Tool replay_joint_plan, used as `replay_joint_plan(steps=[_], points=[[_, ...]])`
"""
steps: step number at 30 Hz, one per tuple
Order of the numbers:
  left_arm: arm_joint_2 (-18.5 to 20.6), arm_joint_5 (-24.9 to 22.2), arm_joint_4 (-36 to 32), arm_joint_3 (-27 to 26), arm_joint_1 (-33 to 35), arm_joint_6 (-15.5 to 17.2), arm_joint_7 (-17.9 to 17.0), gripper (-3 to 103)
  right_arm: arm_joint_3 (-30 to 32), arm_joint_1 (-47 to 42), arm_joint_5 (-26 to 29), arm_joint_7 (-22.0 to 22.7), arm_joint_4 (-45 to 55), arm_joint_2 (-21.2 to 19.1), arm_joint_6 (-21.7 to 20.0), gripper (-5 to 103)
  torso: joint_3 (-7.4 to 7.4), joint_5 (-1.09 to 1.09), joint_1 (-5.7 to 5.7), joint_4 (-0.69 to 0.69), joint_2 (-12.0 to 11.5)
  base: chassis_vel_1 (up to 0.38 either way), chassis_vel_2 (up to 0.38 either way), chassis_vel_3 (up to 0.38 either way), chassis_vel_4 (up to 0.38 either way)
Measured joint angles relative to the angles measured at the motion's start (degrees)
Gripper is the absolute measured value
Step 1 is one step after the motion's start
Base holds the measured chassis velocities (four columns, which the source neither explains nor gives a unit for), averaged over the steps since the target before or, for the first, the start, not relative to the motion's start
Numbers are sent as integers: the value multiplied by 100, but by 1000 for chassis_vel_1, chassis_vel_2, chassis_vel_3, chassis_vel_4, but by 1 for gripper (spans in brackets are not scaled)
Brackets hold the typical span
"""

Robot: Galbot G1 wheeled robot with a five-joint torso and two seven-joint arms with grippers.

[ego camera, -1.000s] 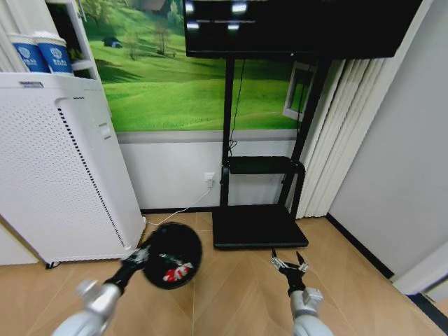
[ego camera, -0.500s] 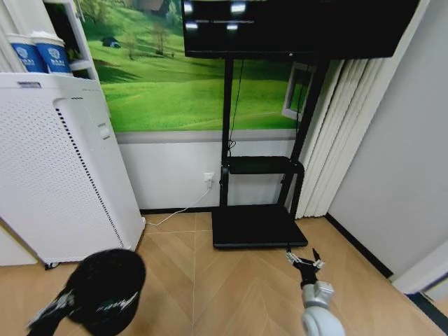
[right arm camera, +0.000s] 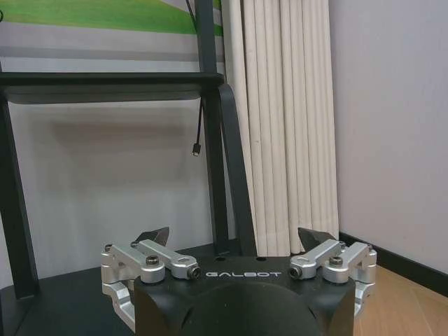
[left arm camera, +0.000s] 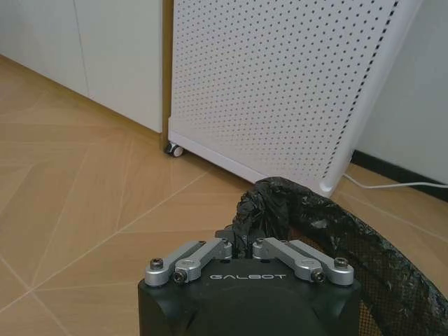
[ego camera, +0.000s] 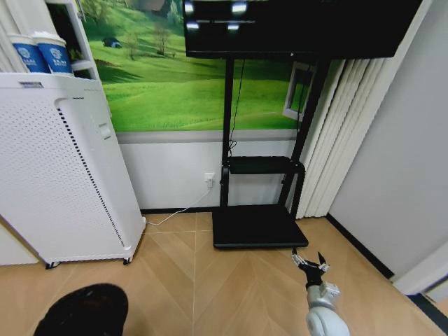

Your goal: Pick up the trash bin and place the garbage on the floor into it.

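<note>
The trash bin (ego camera: 84,311), small, round and black with a crinkled bag lining, hangs low over the floor (ego camera: 210,280) at the lower left of the head view. In the left wrist view my left gripper (left arm camera: 241,243) is shut on the bunched bag at the rim of the trash bin (left arm camera: 301,203). My right gripper (ego camera: 311,264) is held open above the floor, just in front of the stand's base, with nothing between its fingers (right arm camera: 155,235). The garbage is out of view.
A tall white perforated appliance (ego camera: 56,168) on castors stands at the left, with blue-and-white paper cups (ego camera: 42,52) on a shelf behind its top. A black screen stand with a flat base (ego camera: 255,225) is against the back wall. Pleated curtains (ego camera: 336,133) and a grey wall close the right side.
The trash bin has swung down and to the left, from the middle of the floor to the lower left corner. My right gripper has drifted a little to the right.
</note>
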Motion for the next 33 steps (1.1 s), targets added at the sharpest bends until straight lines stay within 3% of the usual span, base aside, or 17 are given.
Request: replay_joint_plan(steps=[3, 13, 17, 21, 25, 28, 33], points=[[-19, 240, 305, -13, 61, -188, 178, 6, 7, 59, 47, -3, -100, -15, 9, 100, 0, 0, 0, 1, 0, 0, 0, 0, 0], [78, 646, 823, 139, -334, -205, 253, 6, 43, 23, 76, -11, -179, -12, 42, 100, 0, 0, 1, -1, 0, 0, 0, 0, 0], [125, 965, 1066, 304, -501, -217, 290, 6, 70, -17, 73, -12, -222, -14, 66, 100, 0, -1, 1, -2, 0, 0, 0, 0, 0], [33, 1580, 1248, 642, -578, -370, 351, 6, 62, -42, 43, -13, -292, 21, 72, 100, 0, 6, 1, 1, 0, 0, 0, 0, 0], [-10, 1746, 1330, 734, -576, -396, 392, 6, 59, -81, 42, -12, -299, 64, 82, 100, 0, -8, 1, -1, 0, 0, 0, 0, 0], [-19, 1769, 1341, 740, -534, -444, 384, 6, 57, -89, 45, -12, -316, 75, 91, 100, 0, 6, 1, -2, 0, 0, 0, 0, 0], [-91, 1642, 1241, 681, -303, -483, 379, 6, 87, -40, 101, -10, -358, 36, 98, 100, 0, -1, 1, -1, 0, 0, 0, 0, 0]])
